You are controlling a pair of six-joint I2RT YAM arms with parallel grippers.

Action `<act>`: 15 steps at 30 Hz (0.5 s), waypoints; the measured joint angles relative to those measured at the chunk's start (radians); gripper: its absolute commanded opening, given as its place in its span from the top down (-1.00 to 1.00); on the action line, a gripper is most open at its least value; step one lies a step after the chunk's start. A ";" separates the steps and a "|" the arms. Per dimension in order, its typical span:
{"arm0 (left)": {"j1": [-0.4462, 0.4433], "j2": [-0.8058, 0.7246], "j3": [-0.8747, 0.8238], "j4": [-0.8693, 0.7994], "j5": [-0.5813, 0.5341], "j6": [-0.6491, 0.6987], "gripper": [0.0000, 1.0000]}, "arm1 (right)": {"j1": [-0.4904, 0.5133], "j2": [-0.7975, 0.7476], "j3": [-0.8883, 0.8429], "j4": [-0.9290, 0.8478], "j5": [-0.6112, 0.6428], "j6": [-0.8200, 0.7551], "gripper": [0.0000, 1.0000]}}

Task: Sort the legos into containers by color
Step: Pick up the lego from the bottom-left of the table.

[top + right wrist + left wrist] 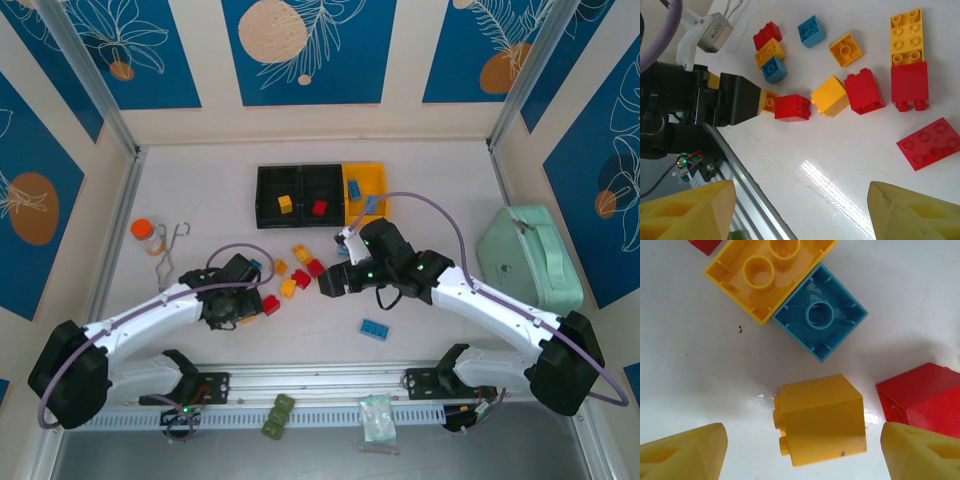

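Observation:
My left gripper (802, 450) is open low over the table, its yellow fingers (685, 452) on either side of a yellow lego (820, 420) that lies on its side, with gaps on both sides. Beyond it lie an upturned blue brick (820, 315), an upturned yellow brick (765, 275) and a red one (925, 397). My right gripper (802, 210) is open over bare table. Several red, yellow and blue legos (830, 95) lie past it. The containers (262, 195) hold one yellow, one red (319, 208) and two blue bricks (354, 188). From above, the left gripper (250, 308) and right gripper (325, 288) flank the pile.
An orange-capped bottle (147, 236) and a metal wire tool (170, 250) stand at the left. A mint-green case (530, 257) sits at the right. A blue plate (375, 329) lies alone near the front rail (320, 385), with olive-green blocks (279, 415) below it.

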 measured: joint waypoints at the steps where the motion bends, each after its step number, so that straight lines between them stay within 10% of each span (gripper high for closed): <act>1: 0.000 0.011 -0.003 0.010 -0.002 -0.002 -0.51 | 0.004 0.001 0.000 0.003 0.000 0.004 -0.39; 9: 0.000 0.074 -0.014 0.050 -0.019 -0.022 0.16 | 0.027 0.041 0.001 0.017 0.000 0.004 -0.38; 15: 0.000 0.048 -0.013 0.038 -0.029 -0.008 0.29 | 0.036 0.060 0.006 0.019 0.000 0.004 -0.37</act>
